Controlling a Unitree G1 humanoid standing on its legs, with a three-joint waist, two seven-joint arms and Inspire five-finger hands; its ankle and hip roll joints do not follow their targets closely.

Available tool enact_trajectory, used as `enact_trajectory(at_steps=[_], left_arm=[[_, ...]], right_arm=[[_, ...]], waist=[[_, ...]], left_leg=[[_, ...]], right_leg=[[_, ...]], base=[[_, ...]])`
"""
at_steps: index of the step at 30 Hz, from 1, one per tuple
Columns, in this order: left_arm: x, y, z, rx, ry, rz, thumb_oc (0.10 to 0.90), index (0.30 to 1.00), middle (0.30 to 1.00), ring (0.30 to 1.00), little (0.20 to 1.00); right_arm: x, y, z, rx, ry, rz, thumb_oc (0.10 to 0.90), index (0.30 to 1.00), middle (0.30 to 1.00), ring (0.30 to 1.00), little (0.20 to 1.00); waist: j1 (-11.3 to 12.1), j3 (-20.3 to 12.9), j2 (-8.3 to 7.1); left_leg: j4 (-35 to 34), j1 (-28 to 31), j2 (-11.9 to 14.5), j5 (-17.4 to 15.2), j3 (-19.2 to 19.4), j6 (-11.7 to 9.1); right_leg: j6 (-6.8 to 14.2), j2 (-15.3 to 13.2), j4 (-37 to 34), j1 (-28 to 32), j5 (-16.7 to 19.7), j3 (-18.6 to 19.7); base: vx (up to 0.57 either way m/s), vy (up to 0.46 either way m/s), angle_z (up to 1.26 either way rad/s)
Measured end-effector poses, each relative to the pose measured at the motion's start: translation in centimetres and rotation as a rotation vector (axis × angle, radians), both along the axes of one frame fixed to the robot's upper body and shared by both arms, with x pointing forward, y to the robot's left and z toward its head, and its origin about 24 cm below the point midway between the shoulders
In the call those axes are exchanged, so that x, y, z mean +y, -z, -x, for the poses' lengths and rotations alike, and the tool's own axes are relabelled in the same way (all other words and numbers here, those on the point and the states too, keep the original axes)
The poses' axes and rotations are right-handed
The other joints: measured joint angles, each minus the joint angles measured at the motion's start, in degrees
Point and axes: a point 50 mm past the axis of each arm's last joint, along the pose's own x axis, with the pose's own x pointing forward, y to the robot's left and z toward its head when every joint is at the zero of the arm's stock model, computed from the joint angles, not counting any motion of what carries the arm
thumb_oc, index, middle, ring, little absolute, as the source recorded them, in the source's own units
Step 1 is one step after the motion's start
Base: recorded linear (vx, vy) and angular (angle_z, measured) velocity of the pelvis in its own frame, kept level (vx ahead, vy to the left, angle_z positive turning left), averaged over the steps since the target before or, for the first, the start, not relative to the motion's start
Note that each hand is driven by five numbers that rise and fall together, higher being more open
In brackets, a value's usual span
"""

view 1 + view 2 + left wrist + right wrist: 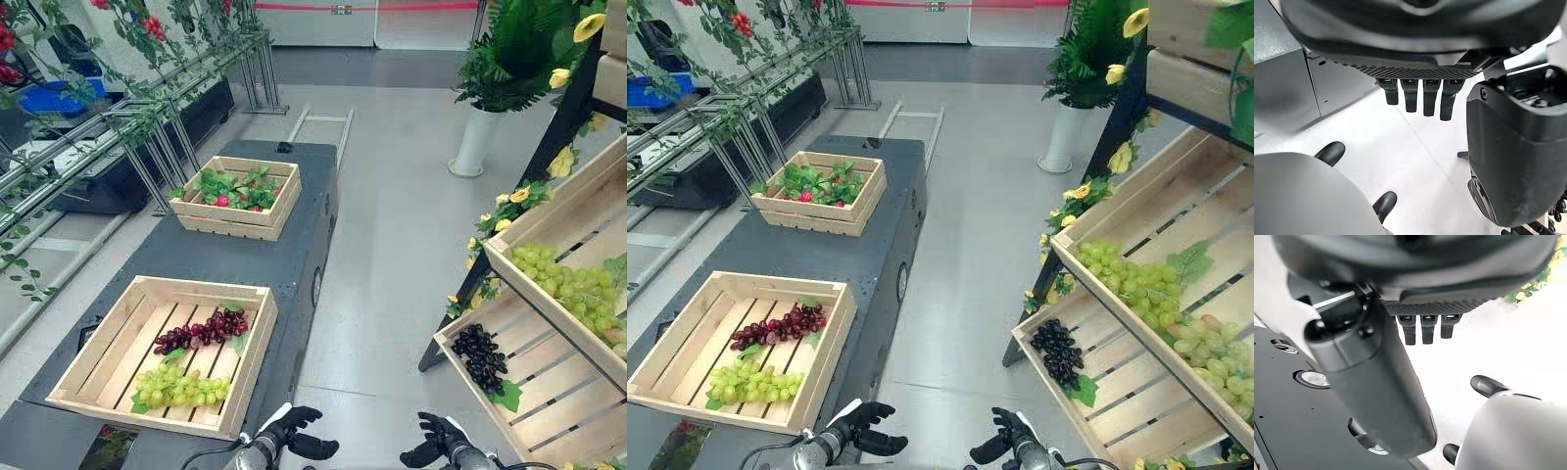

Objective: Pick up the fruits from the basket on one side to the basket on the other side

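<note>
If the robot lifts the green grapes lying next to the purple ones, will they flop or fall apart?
Probably floppy: the green grapes are a long bunch of many small balls, so the ends would likely sag. They look smooth and round, so single grapes might slip or roll on the slats of the wooden box.

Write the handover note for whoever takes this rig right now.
Hands: left hand open and empty, low in front of the robot; right hand open and empty beside it.
Things: the near crate on the left holds purple grapes and green grapes; the lower shelf crate on the right holds black grapes.
Done: nothing is in hand.
Left: grasp a bunch and carry it across.
</note>
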Motion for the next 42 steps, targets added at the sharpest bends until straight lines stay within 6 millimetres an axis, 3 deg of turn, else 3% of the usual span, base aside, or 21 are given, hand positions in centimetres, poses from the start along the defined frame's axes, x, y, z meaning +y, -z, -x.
enact_trajectory(at_steps=[23,32,35,38,39,41,42], left_arm=[[0.1,0.0,0.1,-0.009,-0.017,-0.009,0.8,0.9,0.9,0.9,0.9],[0.4,-0.4,-0.5,-0.089,-0.079,0.002,0.8,0.9,0.9,0.9,0.9],[0.3,-2.1,-2.6,-0.245,-0.184,0.1,0.8,0.9,0.9,0.9,0.9],[0.5,-6.4,-6.9,-0.535,-0.333,0.274,0.8,0.9,0.9,0.9,0.9],[0.7,-7.4,-7.6,-0.588,-0.355,0.3,0.8,0.9,0.9,0.9,0.9],[1.7,-11.5,-10.2,-0.805,-0.392,0.338,0.8,0.9,0.9,0.9,0.9],[2.0,-12.3,-10.6,-0.848,-0.396,0.338,0.8,0.9,0.9,0.9,0.9]], right_arm=[[0.0,0.1,0.2,0.01,-0.003,0.0,0.8,0.9,0.9,0.9,0.9],[0.1,0.1,0.3,0.026,-0.038,0.011,0.8,0.9,0.9,0.9,0.9],[0.2,0.1,0.3,0.032,-0.052,0.014,0.8,0.9,0.9,0.9,0.9],[0.3,0.0,0.0,0.035,-0.074,-0.003,0.8,0.9,0.9,0.9,0.9],[0.3,0.0,-0.1,0.036,-0.076,-0.006,0.8,0.9,0.9,0.9,0.9],[0.3,0.0,-0.1,0.038,-0.079,-0.009,0.8,0.9,0.9,0.9,0.9],[0.3,0.0,-0.1,0.039,-0.08,-0.011,0.8,0.9,0.9,0.9,0.9]], waist=[[0.31,-0.42,-0.11],[1.76,-0.32,-0.22],[3.4,0.44,-0.12],[4.83,2.07,0.0],[5.38,2.23,0.09],[6.64,2.86,0.51],[6.71,2.96,0.63]], left_leg=[[0.0,-0.43,0.06,0.16,-0.9,-0.19],[0.0,-1.44,0.05,0.6,-3.32,-0.73],[0.0,-1.63,0.05,0.85,-4.21,-0.84],[-0.01,-2.03,0.03,1.28,-5.92,-1.11],[-0.01,-2.16,0.02,1.33,-6.28,-1.23],[-0.01,-2.47,0.05,1.42,-7.14,-1.35],[0.0,-2.55,0.05,1.47,-7.33,-1.38]], right_leg=[[-0.04,0.11,-0.11,0.16,-0.02,-0.53],[-0.26,0.17,-0.07,0.2,-0.21,-3.21],[-0.23,0.24,0.03,0.37,-0.19,-3.96],[-0.6,0.34,-0.11,1.01,-0.54,-5.69],[-0.58,0.32,-0.09,1.11,-0.64,-6.45],[-0.64,0.41,0.01,1.26,-0.85,-7.27],[-0.62,0.39,0.08,1.28,-0.85,-7.72]], base=[[-0.01,-0.008,0.03],[-0.01,0.016,0.14],[0.01,0.014,0.17],[0.02,0.014,0.28],[0.05,0.037,0.29],[0.05,0.041,0.24],[0.04,0.062,0.27]])
